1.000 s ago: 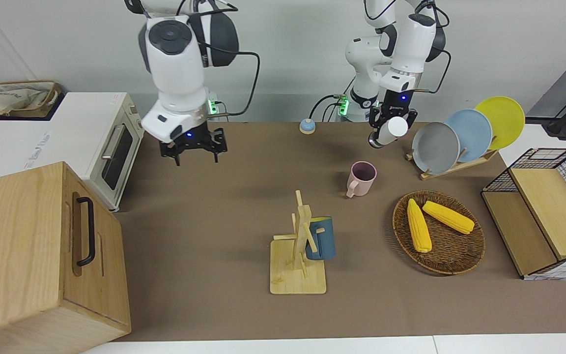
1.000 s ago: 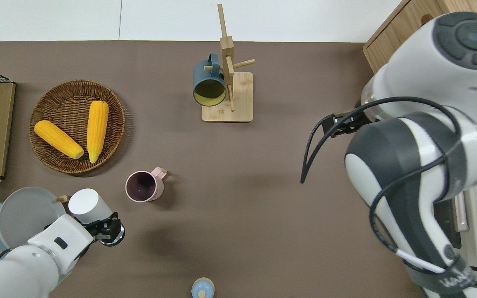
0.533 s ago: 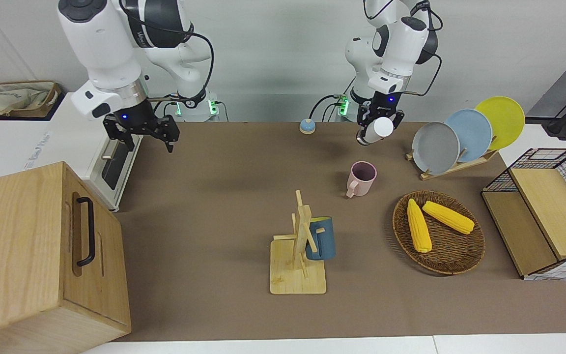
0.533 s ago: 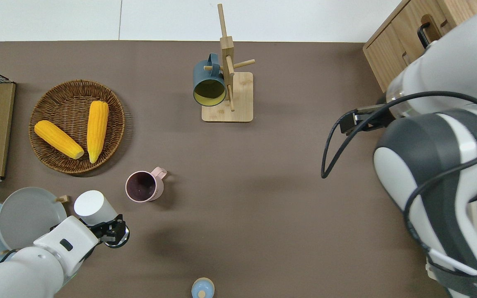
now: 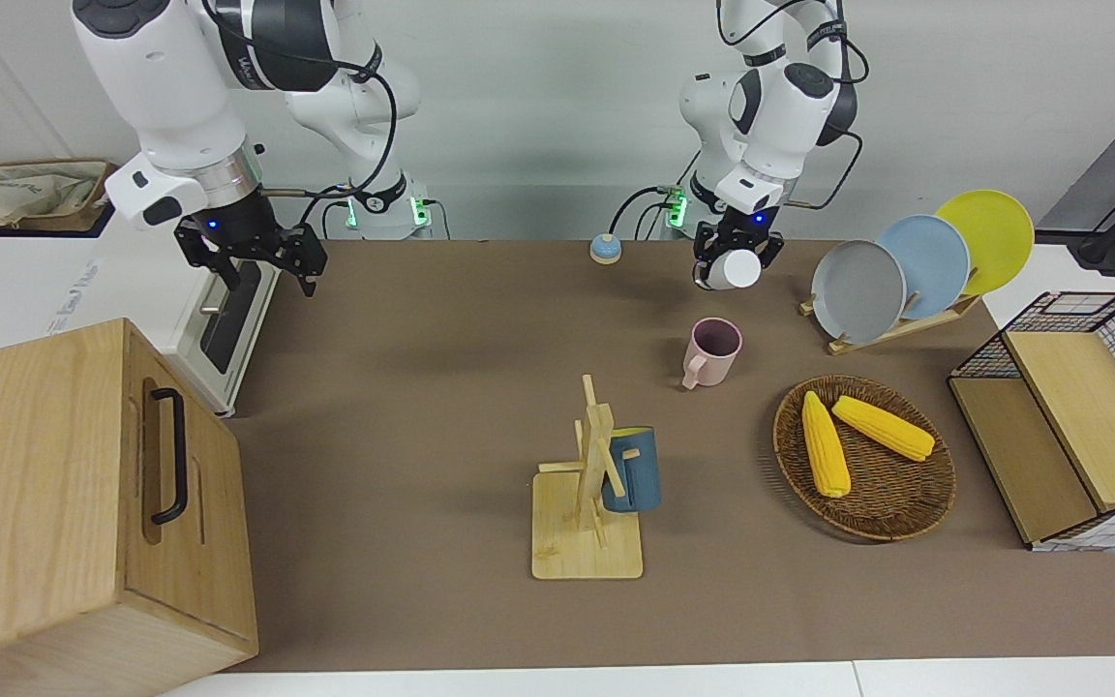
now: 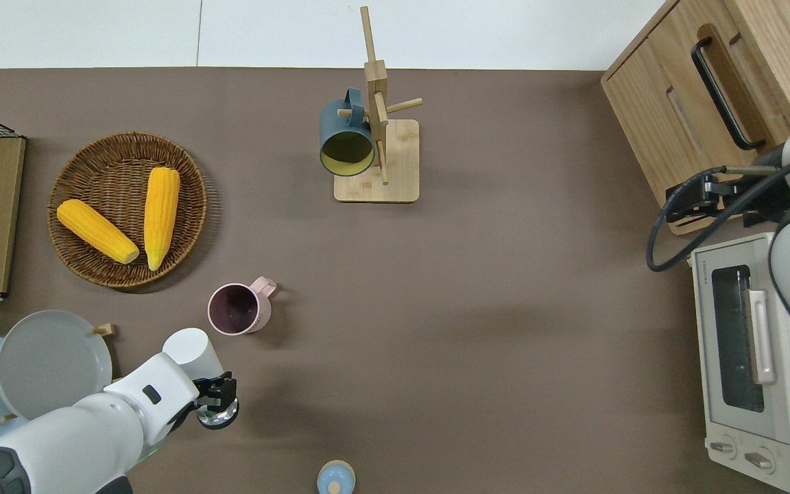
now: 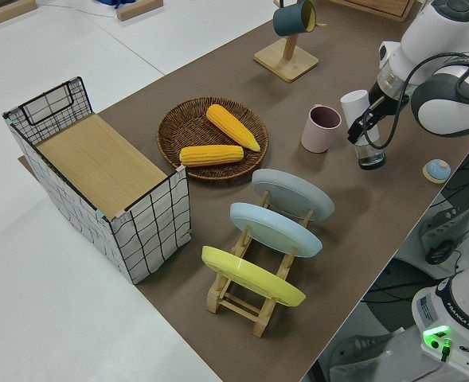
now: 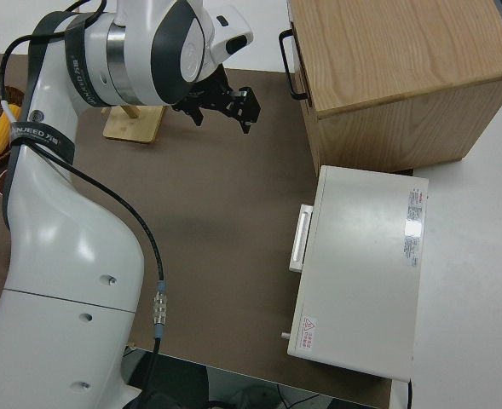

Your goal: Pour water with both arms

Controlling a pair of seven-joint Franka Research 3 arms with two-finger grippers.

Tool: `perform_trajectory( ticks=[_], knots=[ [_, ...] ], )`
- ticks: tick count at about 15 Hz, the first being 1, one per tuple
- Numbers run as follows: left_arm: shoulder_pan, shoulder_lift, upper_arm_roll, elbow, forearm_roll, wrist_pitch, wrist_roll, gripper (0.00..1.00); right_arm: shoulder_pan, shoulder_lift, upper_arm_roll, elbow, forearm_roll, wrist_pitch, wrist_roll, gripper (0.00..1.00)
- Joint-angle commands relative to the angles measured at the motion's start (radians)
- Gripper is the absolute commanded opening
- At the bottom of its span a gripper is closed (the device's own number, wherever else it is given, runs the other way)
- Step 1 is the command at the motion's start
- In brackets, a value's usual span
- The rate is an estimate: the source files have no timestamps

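The left pincer (image 6: pixel 215 405) is clamped on a container, white at one end and clear with a dark cap at the other, lying tilted in the grip, its white end turned away from the robots. In the left side view its clear end (image 7: pixel 370 156) shows just below the pincer, above the counter (image 6: pixel 477 329). Container and pincer hang over bare brown counter, just nearer to the robots than the pink mug (image 6: pixel 236 309), which stands upright with a dark inside and its handle toward the right arm's end.

Toward the left arm's end, a round woven basket (image 6: pixel 73 206) holds two yellow corn cobs (image 6: pixel 160 213), and a wooden rack carries a grey plate (image 6: pixel 49 360). A blue mug (image 6: pixel 347 140) hangs on a wooden peg stand (image 6: pixel 378 130).

The right pincer (image 5: pixel 253 261), fingers apart and holding nothing, hangs by the white toaster oven (image 6: pixel 755 357) and wooden cabinet (image 6: pixel 717 82).
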Motion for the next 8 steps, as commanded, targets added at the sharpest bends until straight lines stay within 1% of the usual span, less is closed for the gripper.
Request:
perform_trajectory(
  ticks=[1, 4, 8],
  knots=[
    [-0.012, 0.068, 0.003, 0.107, -0.013, -0.091, -0.005, 0.00, -0.002, -0.019, 0.007, 0.030, 0.011, -0.009, -0.011, 0.992],
    [-0.004, 0.112, 0.004, 0.164, -0.002, -0.174, -0.006, 0.00, -0.002, -0.019, 0.008, 0.035, 0.015, -0.009, -0.011, 0.992],
    [0.003, 0.168, 0.004, 0.205, 0.006, -0.237, -0.003, 0.00, 0.010, -0.020, 0.014, 0.035, 0.019, -0.010, -0.011, 0.992]
  ],
)
